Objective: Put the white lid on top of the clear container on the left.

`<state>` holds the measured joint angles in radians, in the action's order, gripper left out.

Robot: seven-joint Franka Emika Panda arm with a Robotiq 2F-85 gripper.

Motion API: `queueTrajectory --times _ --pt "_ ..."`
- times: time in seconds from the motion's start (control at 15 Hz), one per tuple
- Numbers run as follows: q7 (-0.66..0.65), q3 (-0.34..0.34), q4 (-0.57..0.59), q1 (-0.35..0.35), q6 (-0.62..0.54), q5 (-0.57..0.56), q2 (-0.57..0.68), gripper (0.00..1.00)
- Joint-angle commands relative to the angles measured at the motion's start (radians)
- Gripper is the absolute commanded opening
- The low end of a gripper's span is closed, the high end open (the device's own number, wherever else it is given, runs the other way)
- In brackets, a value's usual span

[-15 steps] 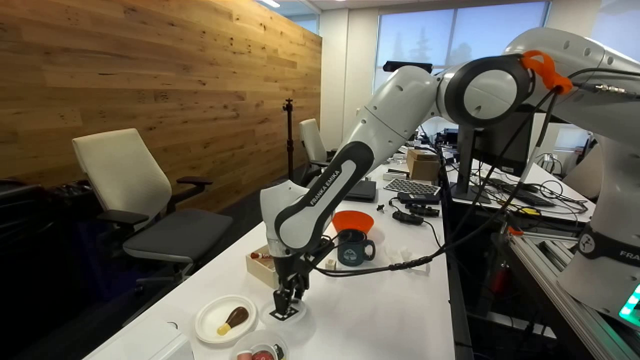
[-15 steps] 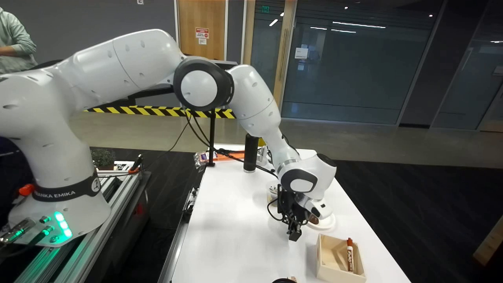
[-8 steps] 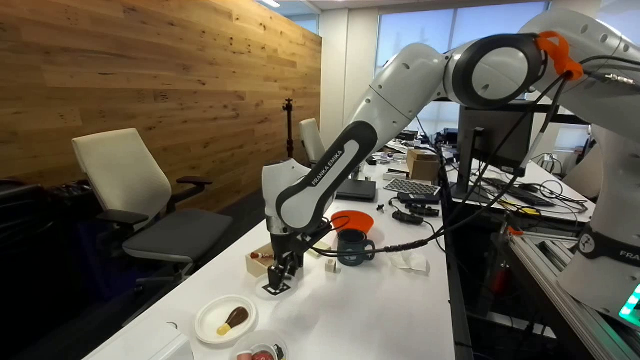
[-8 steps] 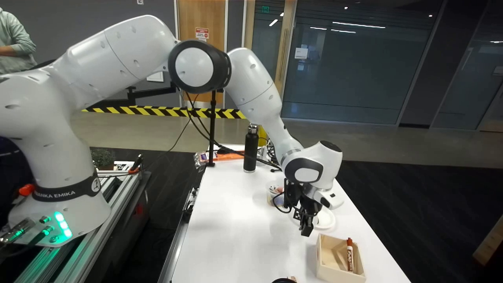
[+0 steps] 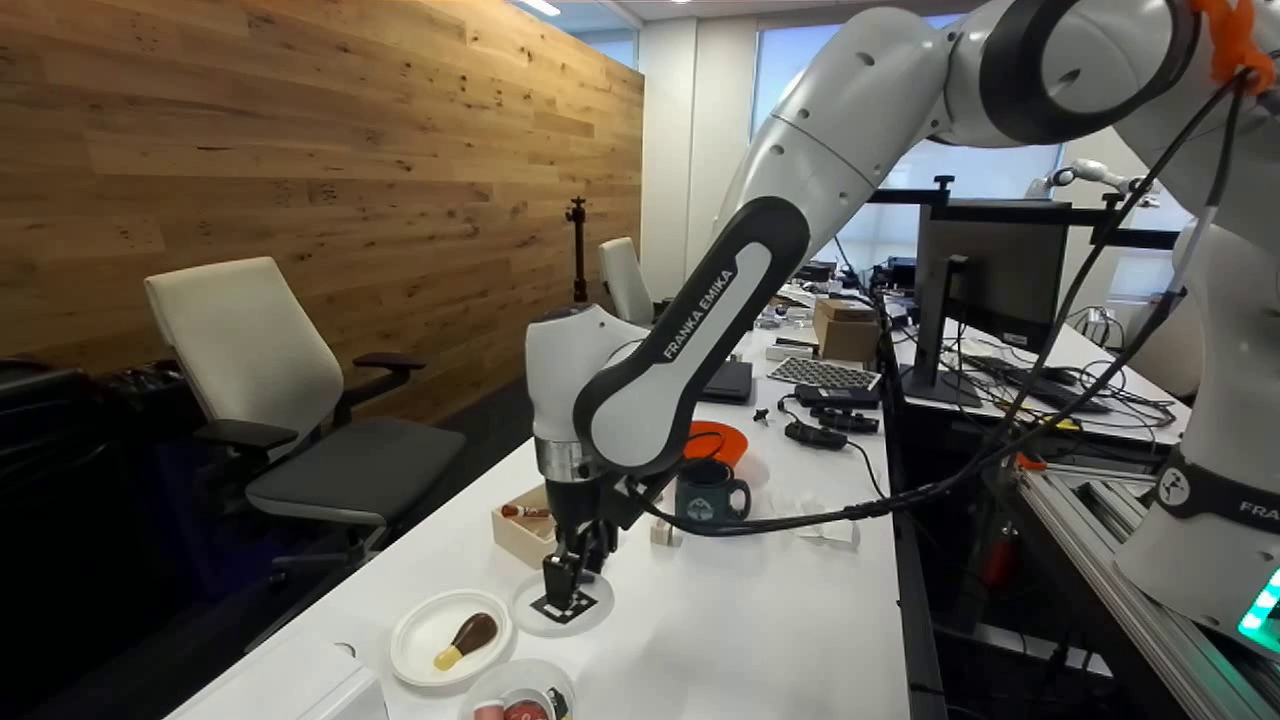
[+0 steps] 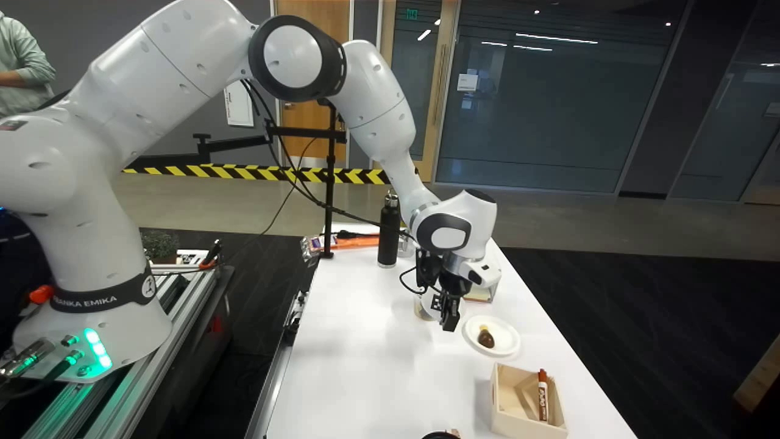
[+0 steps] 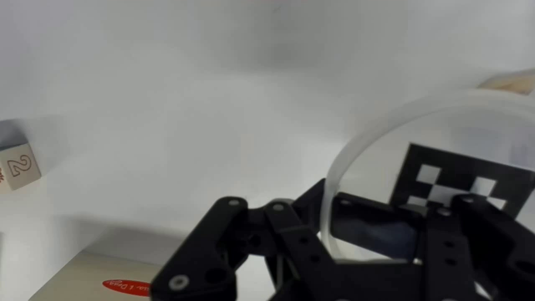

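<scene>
Now pinching the round translucent white lid (image 7: 455, 165) by one edge in the black claw (image 7: 329, 210), presumably leaving the underside free for seating; held near, not yet over, the round clear plastic container (image 5: 508, 676)!

White plate (image 5: 418, 640) holds a brown-and-yellow item (image 5: 474, 634). Marker (image 6: 542, 399) inside tan wooden box (image 6: 521, 424); dark mug (image 5: 704, 492) overlaps orange bowl (image 5: 731, 441) in an exterior view. Black bottle (image 6: 388, 239) upright; pale block (image 7: 21, 167) reads "2".

The arm (image 5: 845, 115) bends, clamped pincer (image 5: 567, 588) pointing downward.
</scene>
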<state>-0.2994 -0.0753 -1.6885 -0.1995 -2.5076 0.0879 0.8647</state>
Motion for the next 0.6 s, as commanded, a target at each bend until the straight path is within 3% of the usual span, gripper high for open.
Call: queueTrajectory --times 0.0,0.53 --pt "-0.039 -0.002 -0.141 -0.046 -0.031 -0.040 -0.106 0.00" --pt "-0.016 0.031 -0.129 -0.092 -0.010 -0.069 -0.098 0.00"
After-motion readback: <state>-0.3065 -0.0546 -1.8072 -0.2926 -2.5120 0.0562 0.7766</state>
